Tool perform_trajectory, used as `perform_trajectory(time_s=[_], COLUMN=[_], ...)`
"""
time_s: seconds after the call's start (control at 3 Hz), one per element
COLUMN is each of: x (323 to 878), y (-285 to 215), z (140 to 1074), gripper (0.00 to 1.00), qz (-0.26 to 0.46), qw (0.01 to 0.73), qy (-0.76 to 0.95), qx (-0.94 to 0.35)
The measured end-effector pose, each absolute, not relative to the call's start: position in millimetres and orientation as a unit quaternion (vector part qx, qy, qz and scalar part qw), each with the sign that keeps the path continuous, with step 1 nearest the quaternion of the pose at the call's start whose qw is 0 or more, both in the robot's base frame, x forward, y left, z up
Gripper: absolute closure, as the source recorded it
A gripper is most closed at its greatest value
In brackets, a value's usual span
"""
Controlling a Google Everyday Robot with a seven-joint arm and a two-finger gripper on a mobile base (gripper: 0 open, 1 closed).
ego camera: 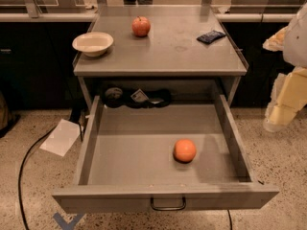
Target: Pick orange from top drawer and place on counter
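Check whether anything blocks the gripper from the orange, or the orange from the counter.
Nothing visible does. The orange lies uncovered in the open top drawer; the gripper hangs to the right, outside it. The counter has a bare front; apple, bowl and dark packet sit farther back.

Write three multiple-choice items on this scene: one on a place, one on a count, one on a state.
1. Where in the top drawer does the orange lie?
A back left corner
B right of centre, toward the front
C against the left wall

2. How many round fruits show?
A one
B two
C four

3. What state is the top drawer in?
A pulled open
B shut
C taken out of its frame

Answers:
1 B: the orange sits right of centre, nearer the front.
2 B: the orange, plus the apple on the counter.
3 A: the drawer's floor is exposed.

The pincer hangs at the right edge, outside the drawer.
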State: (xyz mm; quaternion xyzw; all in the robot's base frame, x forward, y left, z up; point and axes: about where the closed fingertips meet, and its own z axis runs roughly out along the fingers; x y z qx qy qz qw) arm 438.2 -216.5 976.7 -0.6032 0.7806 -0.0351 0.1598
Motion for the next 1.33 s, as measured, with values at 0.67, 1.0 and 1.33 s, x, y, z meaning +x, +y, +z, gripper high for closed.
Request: perform_trajectory(time_s=[0.67, 1.0, 1.33], x=[442.9, 451.6, 461.1], y=[-207.2, -189.5, -175.9], z=[966.2, 943.9, 911.1], gripper=[0.00, 0.00, 0.00], qz=[-0.021, 0.004, 0.022], qw=[0.171, 0.190, 0.208], qy=[0.774, 0.759, 0.747], qx=[-0.609, -0.623, -0.631])
